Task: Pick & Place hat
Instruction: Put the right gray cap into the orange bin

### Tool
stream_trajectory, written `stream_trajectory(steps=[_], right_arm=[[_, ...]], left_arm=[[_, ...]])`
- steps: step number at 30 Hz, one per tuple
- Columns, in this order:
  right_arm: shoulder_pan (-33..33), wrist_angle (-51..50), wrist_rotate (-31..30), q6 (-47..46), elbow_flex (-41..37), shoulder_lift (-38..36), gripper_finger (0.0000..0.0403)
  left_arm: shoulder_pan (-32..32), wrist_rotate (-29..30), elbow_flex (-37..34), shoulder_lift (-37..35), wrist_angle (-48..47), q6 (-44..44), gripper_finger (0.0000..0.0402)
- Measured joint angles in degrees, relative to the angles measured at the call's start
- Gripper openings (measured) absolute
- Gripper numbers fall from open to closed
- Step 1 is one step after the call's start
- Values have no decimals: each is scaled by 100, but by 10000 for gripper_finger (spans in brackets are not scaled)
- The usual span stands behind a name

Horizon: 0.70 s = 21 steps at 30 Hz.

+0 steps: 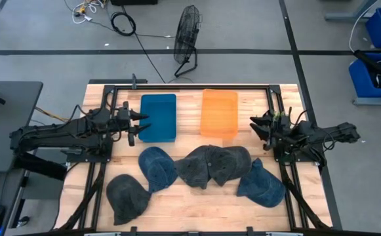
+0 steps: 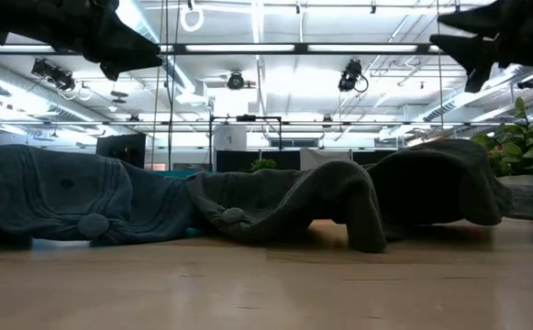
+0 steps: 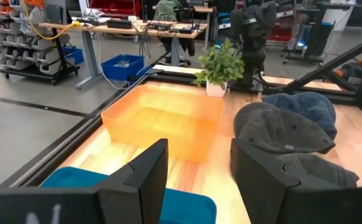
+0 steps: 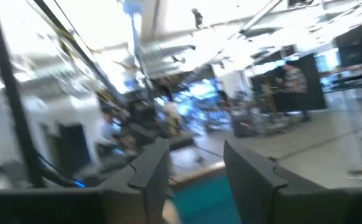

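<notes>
Both arms are hanging above the wooden surface (image 1: 197, 203) with nothing in their grip. The left tool (image 1: 140, 124) is sitting at the left middle of the high view, just over the left edge of the blue tray (image 1: 159, 117), and its fingers (image 3: 149, 171) are standing apart, released, as the left wrist view shows with the orange tray (image 3: 162, 121) visible through the gap. The right tool (image 1: 256, 126) is hovering at the right middle of the high view, just beside the right edge of the orange tray (image 1: 220, 113); in the right wrist view its fingers (image 4: 152, 165) are also spread, holding nothing. The hats are lying in a row across the lower half of the high view, below the two trays: a dark grey hat (image 1: 126, 198) at lower left, a blue hat (image 1: 157, 168) touching it, two grey hats (image 1: 195, 166) and (image 1: 231, 164) overlapping in the centre just below the orange tray, and another blue hat (image 1: 261, 183) at lower right. From the low view the hats (image 2: 284, 202) are slumping flat on the wood. A black fan (image 1: 187, 40) is standing on the floor at the top centre of the high view, and a small potted plant (image 3: 219, 67) is showing in the left wrist view beyond the orange tray.
</notes>
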State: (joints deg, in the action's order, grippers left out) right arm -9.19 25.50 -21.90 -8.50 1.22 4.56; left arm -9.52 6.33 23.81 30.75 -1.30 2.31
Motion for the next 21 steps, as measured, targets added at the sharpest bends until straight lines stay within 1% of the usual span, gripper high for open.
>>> stream_trajectory(steps=[3, 6, 9, 11, 14, 18, 19, 21], right_arm=[[-2, -134, 99, -366, 176, 140, 182], [-2, -288, 56, -718, 358, 448, 184], [-2, -340, 89, -803, 743, 925, 179], [-4, -539, 174, -829, 1145, 1320, 176], [-4, -1363, 248, -912, 1931, 2065, 174], [-7, -2627, 988, -1276, 3014, 3189, 176], [-11, -2907, 1085, -1431, 3249, 3454, 176], [-9, -3530, 1094, -1777, 3678, 3959, 176]], left_arm=[[0, 0, 0, -1, 121, -1, 179], [0, 0, 0, -1, 113, 2, 179], [0, 0, 0, -1, 115, 0, 179], [0, 0, 0, -1, 120, 1, 179], [0, 0, 0, -1, 231, 2, 179], [0, 0, 1, -1, 520, 0, 179], [0, 0, 2, -1, 596, -1, 179], [0, 0, 4, -1, 679, 0, 179]])
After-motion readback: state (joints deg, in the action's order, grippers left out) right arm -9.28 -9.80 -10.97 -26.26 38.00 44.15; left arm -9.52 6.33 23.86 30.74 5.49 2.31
